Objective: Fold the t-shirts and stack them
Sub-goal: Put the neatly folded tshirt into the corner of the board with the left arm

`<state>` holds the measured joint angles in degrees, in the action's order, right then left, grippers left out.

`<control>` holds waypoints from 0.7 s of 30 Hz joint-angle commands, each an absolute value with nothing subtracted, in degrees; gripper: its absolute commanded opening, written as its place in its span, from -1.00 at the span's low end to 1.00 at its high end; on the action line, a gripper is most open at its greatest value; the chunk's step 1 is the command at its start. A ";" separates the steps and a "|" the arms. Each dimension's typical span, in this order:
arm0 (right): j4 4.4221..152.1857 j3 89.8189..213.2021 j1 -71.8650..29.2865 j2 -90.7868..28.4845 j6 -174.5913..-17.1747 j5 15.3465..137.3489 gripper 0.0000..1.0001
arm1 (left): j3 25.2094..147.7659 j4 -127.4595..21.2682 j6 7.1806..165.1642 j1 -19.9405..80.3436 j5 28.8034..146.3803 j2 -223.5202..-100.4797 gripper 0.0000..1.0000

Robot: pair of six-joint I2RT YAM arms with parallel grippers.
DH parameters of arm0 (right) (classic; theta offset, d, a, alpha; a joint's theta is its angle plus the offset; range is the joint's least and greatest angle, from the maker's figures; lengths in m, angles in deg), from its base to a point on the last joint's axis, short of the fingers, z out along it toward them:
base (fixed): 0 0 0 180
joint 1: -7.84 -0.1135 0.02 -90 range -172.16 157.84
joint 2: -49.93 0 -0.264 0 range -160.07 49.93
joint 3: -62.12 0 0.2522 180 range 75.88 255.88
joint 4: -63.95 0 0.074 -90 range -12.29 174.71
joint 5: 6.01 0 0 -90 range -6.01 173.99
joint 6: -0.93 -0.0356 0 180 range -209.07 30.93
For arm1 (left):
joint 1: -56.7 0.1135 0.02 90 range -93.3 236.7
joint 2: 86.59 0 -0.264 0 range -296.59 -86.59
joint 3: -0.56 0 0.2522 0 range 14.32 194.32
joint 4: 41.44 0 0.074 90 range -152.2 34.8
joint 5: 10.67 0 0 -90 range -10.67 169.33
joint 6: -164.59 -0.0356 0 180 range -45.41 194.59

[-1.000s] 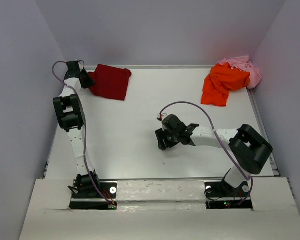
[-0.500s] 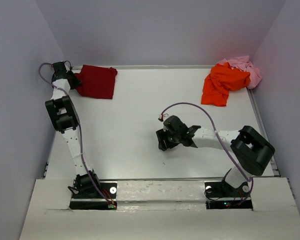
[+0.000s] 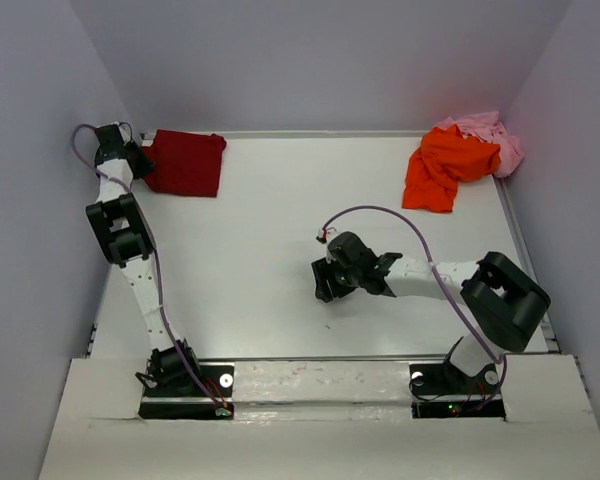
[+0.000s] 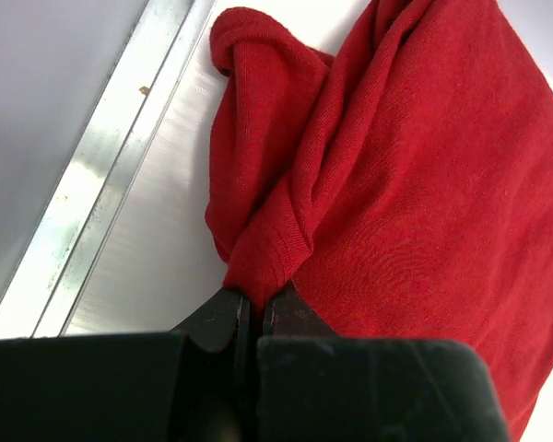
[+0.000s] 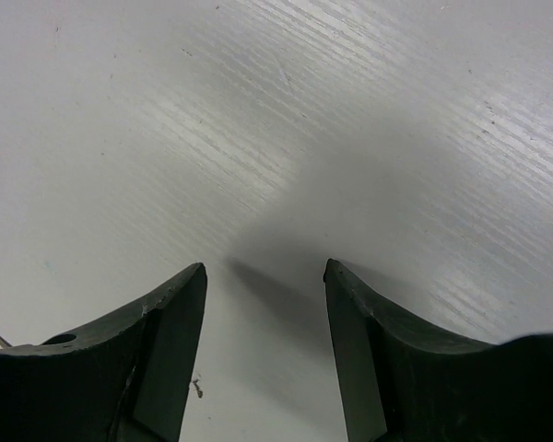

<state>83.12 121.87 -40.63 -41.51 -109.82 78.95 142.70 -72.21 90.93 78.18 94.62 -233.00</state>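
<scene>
My left hand (image 4: 255, 311) pinched the dark red shirt (image 4: 396, 184) at the bench (image 3: 265, 205)'s far left corner, and my spread right hand (image 5: 264, 276) stood nearer the orange shirt (image 3: 440, 165).

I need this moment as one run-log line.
left fingers: shut on dark red shirt, far-left corner | right fingers: open, empty, over table | orange shirt, pink shirt: heaped far-right

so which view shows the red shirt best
Left wrist: the dark red t-shirt fills it, edge pinched in the shut left jaws. Top view shows it small, far left; right wrist shows only table.
</scene>
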 commanded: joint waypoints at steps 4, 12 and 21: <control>82.45 119.82 -41.21 -42.09 -110.43 77.75 0.19 | 145.80 -72.69 93.40 82.37 94.36 -233.28 -1.00; 82.19 119.91 -41.21 -42.88 -110.34 77.40 0.17 | 147.04 -72.95 94.10 82.81 94.45 -232.76 -0.90; 81.75 119.47 -41.21 -42.88 -110.25 77.13 0.17 | 146.86 -72.43 95.33 82.19 95.50 -229.77 0.21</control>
